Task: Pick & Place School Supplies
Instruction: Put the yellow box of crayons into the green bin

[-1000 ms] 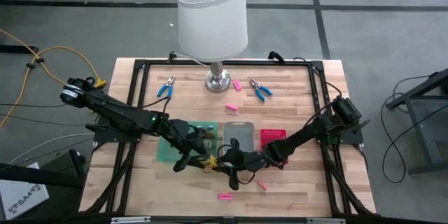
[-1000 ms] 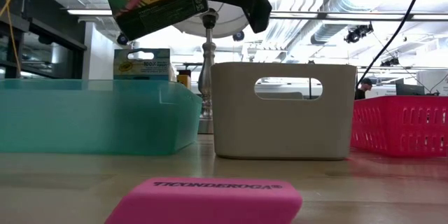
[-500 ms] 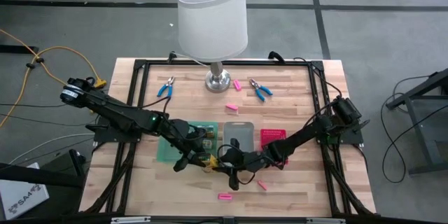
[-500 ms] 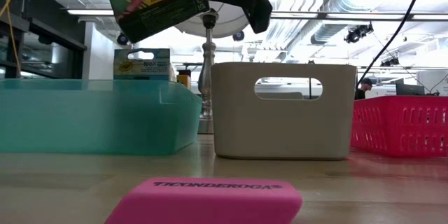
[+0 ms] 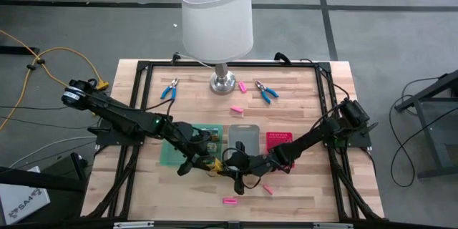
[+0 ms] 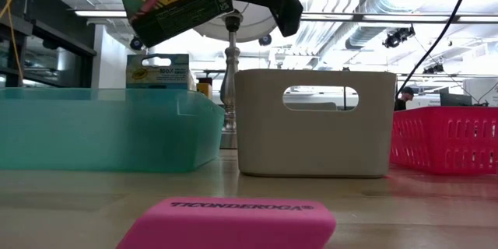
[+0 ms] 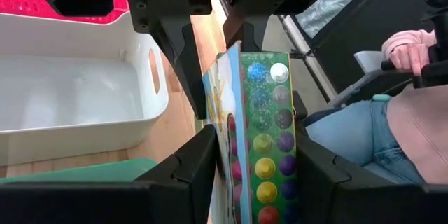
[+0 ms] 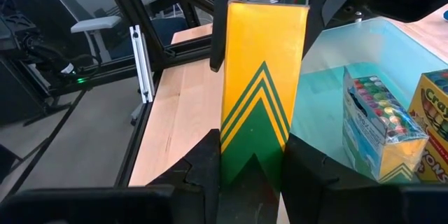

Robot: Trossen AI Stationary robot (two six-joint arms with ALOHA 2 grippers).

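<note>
Two tools (image 5: 215, 163) grip one crayon box (image 6: 173, 1) | two more boxes (image 8: 381, 129) in green tray (image 6: 101, 128) | left tool has closed since earlier frame

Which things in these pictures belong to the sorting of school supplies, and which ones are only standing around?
Job: crayon box between left gripper and right gripper; two crayon packs in green tray; pink eraser; blue-handled tools; grey tray; pink tray.
Standing around: lamp; person beyond the table.

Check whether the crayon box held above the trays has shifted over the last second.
Yes, slightly: in the low view the crayon box has tipped, its lower right corner lifting a little against the lamp stem behind it.
</note>
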